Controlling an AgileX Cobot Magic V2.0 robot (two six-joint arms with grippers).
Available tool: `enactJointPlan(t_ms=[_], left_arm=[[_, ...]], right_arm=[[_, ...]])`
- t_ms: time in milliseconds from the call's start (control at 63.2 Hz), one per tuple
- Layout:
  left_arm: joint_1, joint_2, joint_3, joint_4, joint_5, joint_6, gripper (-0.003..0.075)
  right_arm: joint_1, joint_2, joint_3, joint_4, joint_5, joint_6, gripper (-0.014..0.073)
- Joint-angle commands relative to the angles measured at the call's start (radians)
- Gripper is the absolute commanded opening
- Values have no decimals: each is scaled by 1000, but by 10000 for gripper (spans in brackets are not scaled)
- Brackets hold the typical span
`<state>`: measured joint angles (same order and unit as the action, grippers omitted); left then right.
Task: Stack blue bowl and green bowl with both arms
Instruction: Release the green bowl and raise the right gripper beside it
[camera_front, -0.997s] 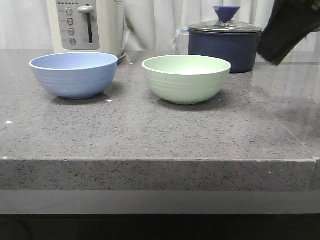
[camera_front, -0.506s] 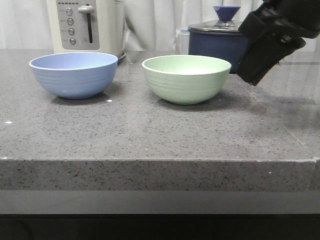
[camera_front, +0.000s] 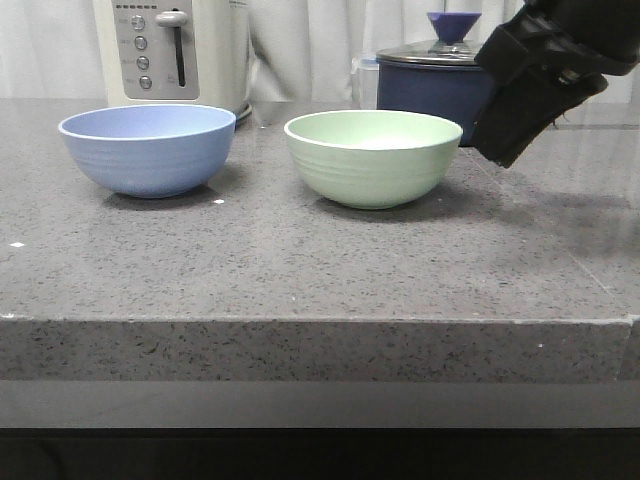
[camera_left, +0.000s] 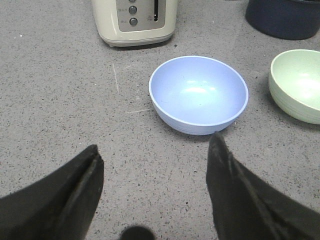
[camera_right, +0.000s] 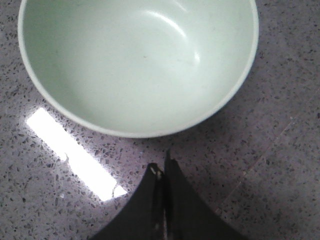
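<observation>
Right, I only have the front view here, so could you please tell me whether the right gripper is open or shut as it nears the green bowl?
Observer: Shut. In the right wrist view the right gripper has its fingers pressed together, just short of the round, matte, mint-green bowl, not touching its rim.
Operator: Thanks. Is anything inside that bowl?
Observer: No, its inside is bare.
Operator: And the left gripper, which I cannot see at all?
Observer: The left gripper is open wide, hanging above the grey speckled countertop with the round, matte, periwinkle-blue bowl just ahead of it, also empty.
</observation>
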<state>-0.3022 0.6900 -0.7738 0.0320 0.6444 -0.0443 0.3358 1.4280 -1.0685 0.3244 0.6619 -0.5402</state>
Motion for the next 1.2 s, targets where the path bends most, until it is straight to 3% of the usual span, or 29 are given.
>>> enactJointPlan(t_ms=[0,190,1187], left_arm=[[-8,1,-34,2,-71,0,438],[-8,1,-34,2,-71,0,438],[-8,1,-34,2,-71,0,438]], right_arm=[[-6,-32,-23,18,-54,-10,-63],[-74,-32,-23,51,-55,109,-63],[-26,49,-24,100,-113,31,-63]])
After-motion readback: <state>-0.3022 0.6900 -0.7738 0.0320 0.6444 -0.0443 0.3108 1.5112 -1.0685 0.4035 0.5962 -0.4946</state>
